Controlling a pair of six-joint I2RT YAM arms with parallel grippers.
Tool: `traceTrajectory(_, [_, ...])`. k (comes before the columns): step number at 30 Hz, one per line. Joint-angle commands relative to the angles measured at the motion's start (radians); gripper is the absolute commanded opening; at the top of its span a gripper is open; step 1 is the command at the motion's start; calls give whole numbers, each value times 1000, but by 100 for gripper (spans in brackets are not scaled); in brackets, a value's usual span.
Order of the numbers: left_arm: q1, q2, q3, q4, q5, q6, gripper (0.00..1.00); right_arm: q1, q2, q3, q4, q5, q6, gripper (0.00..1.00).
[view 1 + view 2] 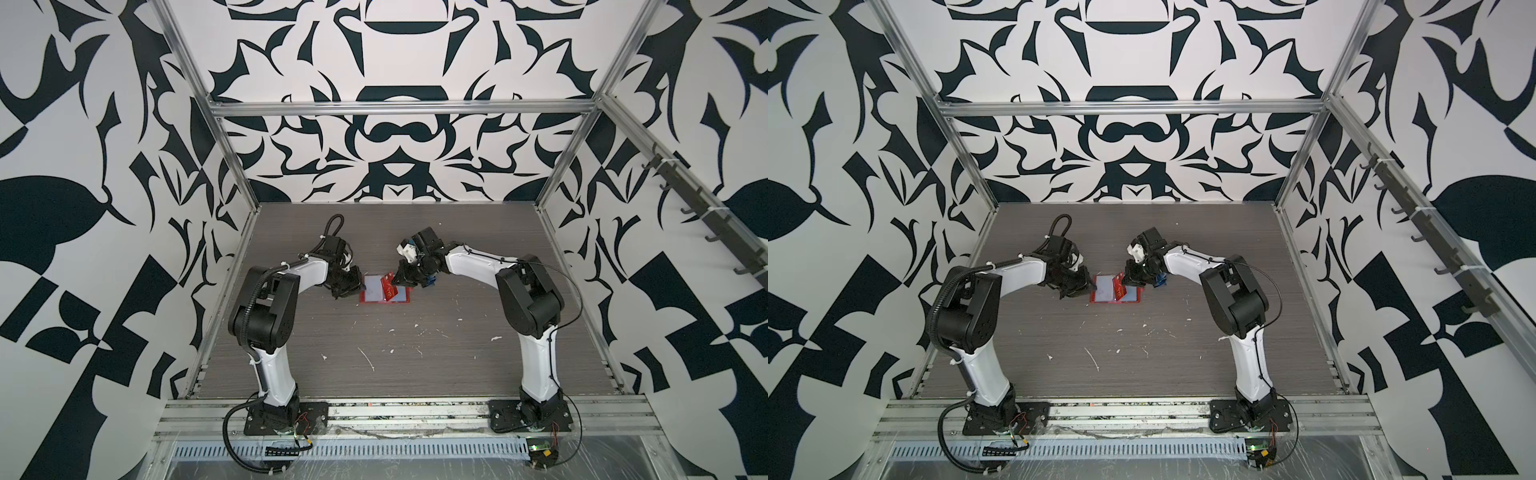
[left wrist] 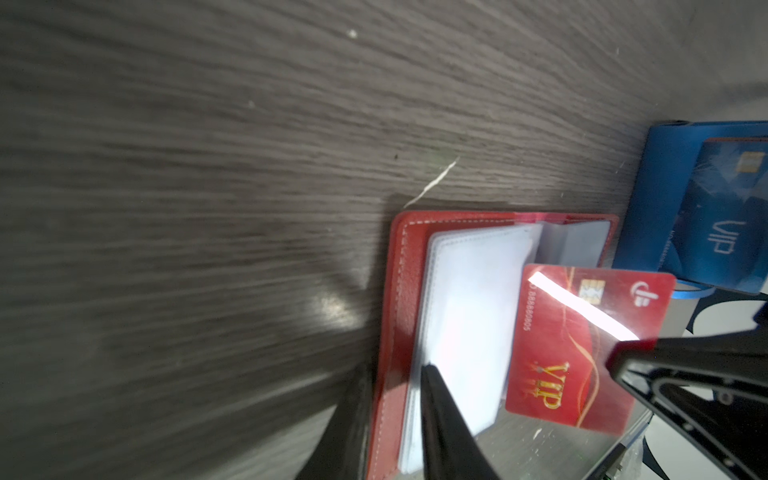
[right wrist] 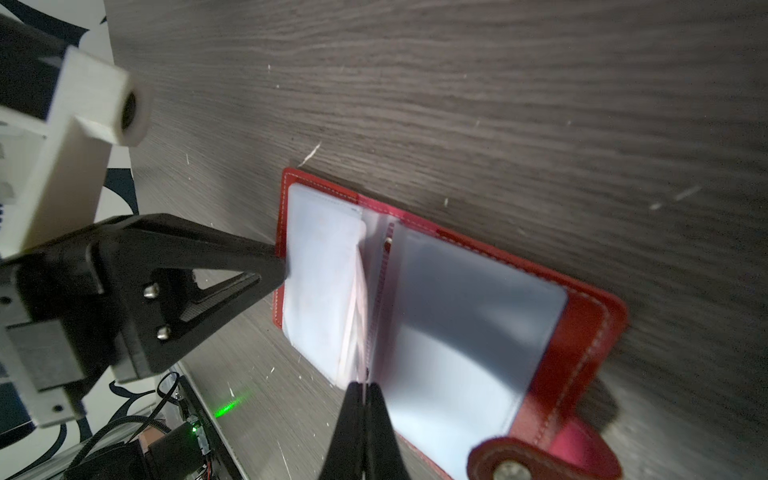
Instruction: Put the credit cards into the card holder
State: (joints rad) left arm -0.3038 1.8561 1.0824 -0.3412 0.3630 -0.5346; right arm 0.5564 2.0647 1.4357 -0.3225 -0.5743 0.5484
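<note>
The left gripper [image 1: 361,287] has its jaws pinched over the left edge of the card holder [image 1: 375,293], which lies spread open on the worktop [image 1: 374,357]. Over the holder's middle fold, the right gripper [image 3: 365,395] has its jaws closed tight on a red credit card [image 2: 582,345], held on edge and tilted. Just right of the holder stands a blue rack [image 2: 660,195] with a blue credit card [image 2: 731,216] in it.

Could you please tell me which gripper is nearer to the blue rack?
Right. The right gripper, shut on the red card, is close beside the blue rack; the left gripper is at the card holder's opposite edge, with the holder between.
</note>
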Motion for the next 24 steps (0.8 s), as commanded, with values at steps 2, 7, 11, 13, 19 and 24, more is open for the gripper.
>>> traceTrajectory(2, [-1,31,2,-41,-37,-5,26,4,-62,-11,-3,21,5,0])
traceTrajectory(7, [-2,30,2,-41,-39,-6,26,4,-66,-14,-7,25,5,0])
traceTrajectory(11, [-1,31,2,-39,-34,-7,26,4,-57,-12,-10,15,5,0])
traceTrajectory(13, [-2,32,3,-40,-32,-5,26,4,-46,-7,-14,7,6,0])
traceTrajectory(19, [-2,35,4,-37,-22,-4,26,8,-13,9,-4,-22,18,0])
traceTrajectory(24, [-2,42,4,-38,-16,-3,26,13,6,24,13,-48,28,0])
